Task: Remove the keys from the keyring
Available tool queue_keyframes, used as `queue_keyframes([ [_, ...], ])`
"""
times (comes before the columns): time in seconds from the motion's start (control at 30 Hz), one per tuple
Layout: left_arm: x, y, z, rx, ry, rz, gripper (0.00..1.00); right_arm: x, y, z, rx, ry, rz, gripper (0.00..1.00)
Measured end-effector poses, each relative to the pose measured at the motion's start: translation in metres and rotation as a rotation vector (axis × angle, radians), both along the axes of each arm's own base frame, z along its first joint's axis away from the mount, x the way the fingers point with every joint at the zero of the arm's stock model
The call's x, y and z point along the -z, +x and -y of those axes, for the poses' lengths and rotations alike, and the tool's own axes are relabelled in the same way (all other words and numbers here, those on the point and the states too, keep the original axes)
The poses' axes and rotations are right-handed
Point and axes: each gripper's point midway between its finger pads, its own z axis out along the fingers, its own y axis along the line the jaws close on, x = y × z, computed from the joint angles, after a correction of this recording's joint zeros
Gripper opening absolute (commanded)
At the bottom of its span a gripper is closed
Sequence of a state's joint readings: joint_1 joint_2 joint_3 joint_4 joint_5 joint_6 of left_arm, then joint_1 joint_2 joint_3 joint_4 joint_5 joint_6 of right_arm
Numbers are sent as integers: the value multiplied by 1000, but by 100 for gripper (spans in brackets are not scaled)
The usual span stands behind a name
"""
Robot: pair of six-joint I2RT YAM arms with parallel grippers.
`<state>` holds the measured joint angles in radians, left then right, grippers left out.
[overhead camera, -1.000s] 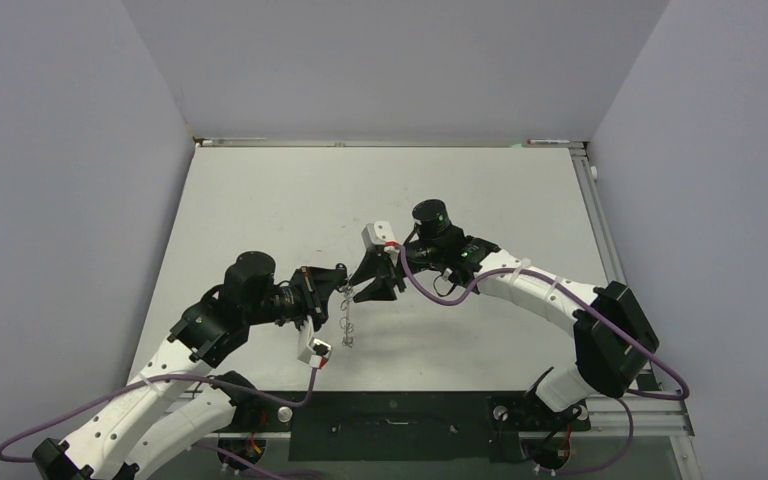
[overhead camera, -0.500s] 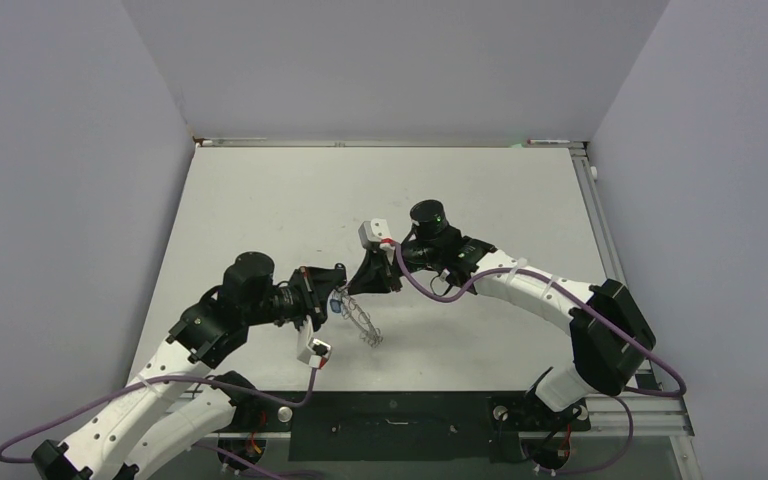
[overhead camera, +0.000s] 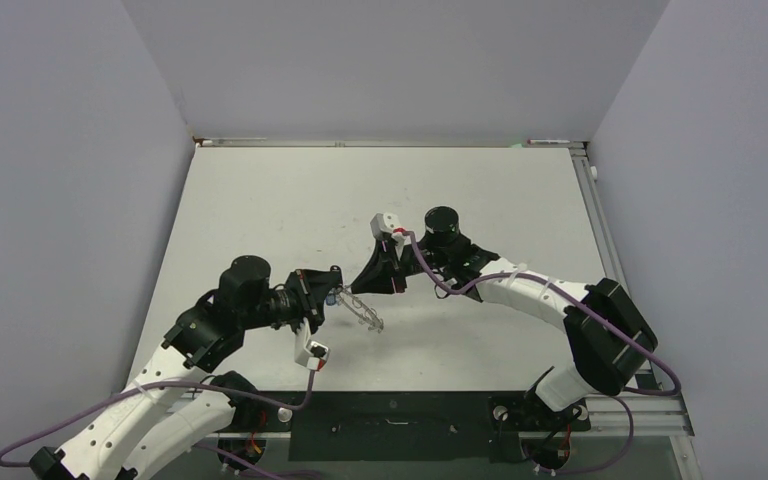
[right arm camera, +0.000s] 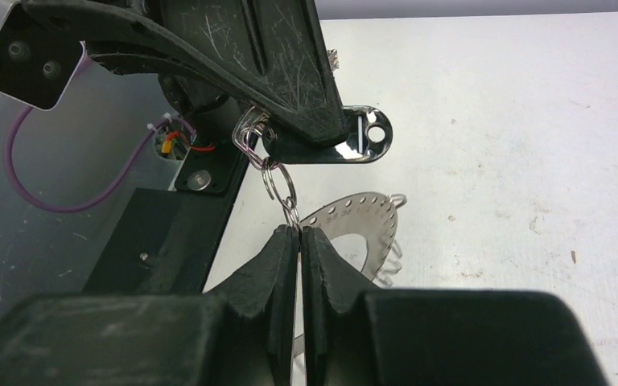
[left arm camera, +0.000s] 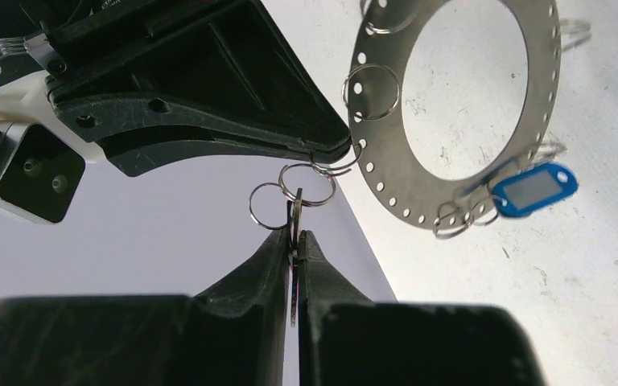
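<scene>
Found left hand [left arm camera: 296, 237] pinched shut on a flat black tag [right arm camera: 360, 135], held edge-on between the fingertips. Found right hand [right arm camera: 299, 232] closed on a small wire loop [right arm camera: 280, 185] linked to that tag. Noted keyring [left arm camera: 422, 193] hanging tilted just beside both hands, over the tabletop [left arm camera: 579, 305], small loops along its rim. Noted blue tag [left arm camera: 531, 189] dangling from the keyring's lower rim in the left wrist view.

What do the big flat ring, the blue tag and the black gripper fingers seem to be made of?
Keyring: likely steel, brushed grey finish; thin, punched with small holes, dully reflective.
Blue tag: probably glossy plastic; saturated colour, pale window in its face.
Left gripper's fingers: apparently matte black plastic; fine pale scratches show.
</scene>
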<state>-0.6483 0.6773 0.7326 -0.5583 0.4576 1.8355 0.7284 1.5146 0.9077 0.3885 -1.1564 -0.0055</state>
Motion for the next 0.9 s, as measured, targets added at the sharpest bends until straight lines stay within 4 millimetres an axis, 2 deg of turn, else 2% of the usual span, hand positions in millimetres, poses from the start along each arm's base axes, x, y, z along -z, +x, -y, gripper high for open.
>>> queue_keyframes([
  [0.47, 3, 2, 2, 1, 5, -6, 0, 0, -10, 6, 28, 55, -145, 5],
  [0.53, 2, 3, 3, 1, 3, -2, 0, -2, -10, 6, 32, 64, -154, 10],
  [0.63, 0, 4, 4, 2, -2, 3, 0, 0, -9, 5, 38, 62, -137, 25],
  [0.77, 1, 4, 4, 7, 1, 5, 0, 7, -8, 4, 37, 37, -110, 36],
  [0.9, 0, 3, 4, 13, 2, 8, 0, 9, -4, 3, 35, 15, -69, 43],
])
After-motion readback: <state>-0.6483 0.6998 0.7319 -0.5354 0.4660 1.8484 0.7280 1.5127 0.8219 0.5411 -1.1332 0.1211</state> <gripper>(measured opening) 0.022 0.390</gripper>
